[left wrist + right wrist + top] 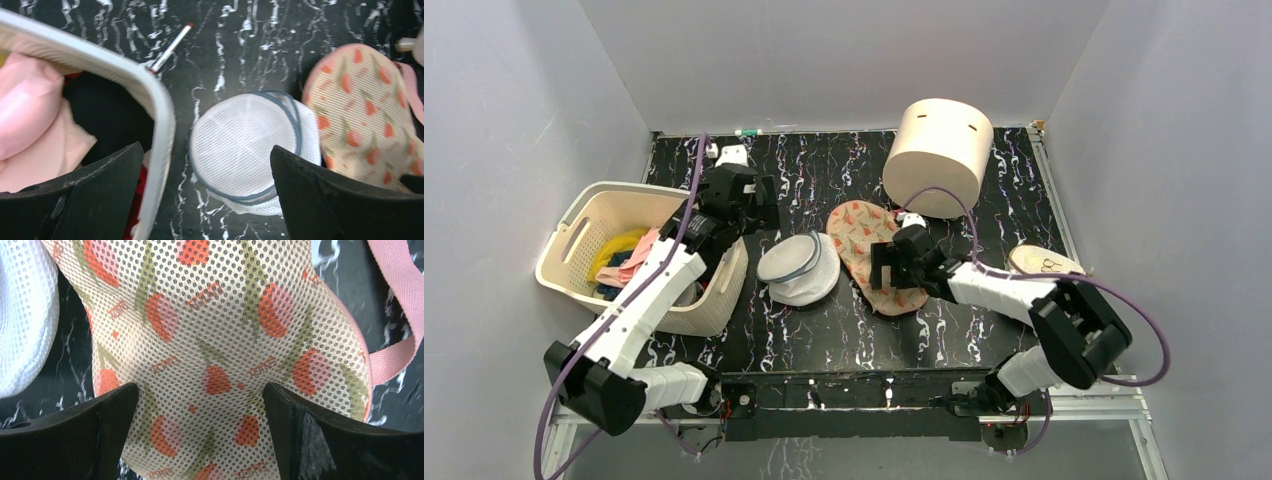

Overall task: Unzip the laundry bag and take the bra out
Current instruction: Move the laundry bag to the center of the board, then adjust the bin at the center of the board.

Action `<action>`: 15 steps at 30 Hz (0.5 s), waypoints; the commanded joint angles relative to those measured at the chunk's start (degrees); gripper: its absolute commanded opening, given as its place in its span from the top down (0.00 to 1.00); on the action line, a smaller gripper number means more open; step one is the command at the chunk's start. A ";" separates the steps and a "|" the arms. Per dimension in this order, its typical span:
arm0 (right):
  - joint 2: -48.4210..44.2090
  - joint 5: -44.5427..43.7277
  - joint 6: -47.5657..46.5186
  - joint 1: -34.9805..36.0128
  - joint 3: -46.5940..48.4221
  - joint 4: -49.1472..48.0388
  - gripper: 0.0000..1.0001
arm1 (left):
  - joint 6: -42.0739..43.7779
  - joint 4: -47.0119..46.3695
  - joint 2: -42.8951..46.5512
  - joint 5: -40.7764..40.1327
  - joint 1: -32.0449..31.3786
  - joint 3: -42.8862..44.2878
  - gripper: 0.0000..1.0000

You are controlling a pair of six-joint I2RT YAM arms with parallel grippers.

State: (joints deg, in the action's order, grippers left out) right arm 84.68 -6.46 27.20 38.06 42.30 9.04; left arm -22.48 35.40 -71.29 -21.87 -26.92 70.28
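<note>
Hovering over the basket [574, 235] rim at the table's nine o'clock, the left gripper [759, 195] hung with jaws spread and empty. A white mesh pouch [799, 268] lay near centre. Just beside it, at its three o'clock, lay the laundry bag [864, 240], apparently zipped, flowered side up. The right gripper [892, 272] stood low over the bag's six o'clock lobe, jaws parted, gripping nothing. No bra showed; it was presumably inside. The bag looked light, its mesh shell springy and likely to slide, so one arm would need to pin it while the other took the zipper pull, unseen, perhaps near the pink strap [395, 315].
</note>
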 commanded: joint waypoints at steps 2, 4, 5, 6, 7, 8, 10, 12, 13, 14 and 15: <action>-7.53 7.25 6.40 0.00 -8.03 1.39 0.02 | -0.46 2.63 3.86 -7.27 1.83 -4.01 0.02; -9.91 8.74 6.72 0.05 -9.38 1.42 0.02 | -0.51 1.19 3.10 -4.37 2.77 -5.26 0.02; -10.76 9.44 6.65 0.09 -9.77 1.42 0.02 | -0.50 0.39 2.41 -2.02 3.32 -5.40 0.02; -11.46 9.93 6.57 0.08 -9.95 1.49 0.02 | -0.28 -0.59 1.59 0.34 3.58 -5.33 0.02; -11.92 10.39 6.49 0.10 -9.77 1.70 0.02 | -0.06 -1.60 0.39 2.82 3.65 -5.00 0.02; -12.18 10.73 6.46 0.11 -9.48 1.76 0.02 | 0.05 -2.66 -0.66 4.57 3.70 -4.46 0.02; -12.43 11.29 6.45 0.09 -9.04 1.42 0.02 | 0.38 -4.72 -3.16 7.42 3.71 -2.86 0.04; -12.27 12.14 6.63 0.14 -8.32 1.32 0.02 | 0.51 -5.93 -6.37 10.02 3.67 -0.12 0.09; -12.13 12.89 6.83 0.10 -8.03 1.38 0.02 | 0.53 -6.52 -8.28 11.43 3.77 2.16 0.10; -12.07 13.66 7.08 0.09 -7.94 1.25 0.02 | 0.51 -6.85 -10.20 12.46 3.80 3.31 0.13; -12.29 14.51 7.34 0.08 -8.00 1.17 0.02 | 0.63 -7.36 -11.71 13.55 3.76 5.68 0.15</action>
State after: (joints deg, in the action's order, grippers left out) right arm 72.95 3.49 32.97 38.09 33.41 9.19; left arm -21.96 33.04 -78.89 -16.53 -23.31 68.66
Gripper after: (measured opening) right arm 0.980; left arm 0.884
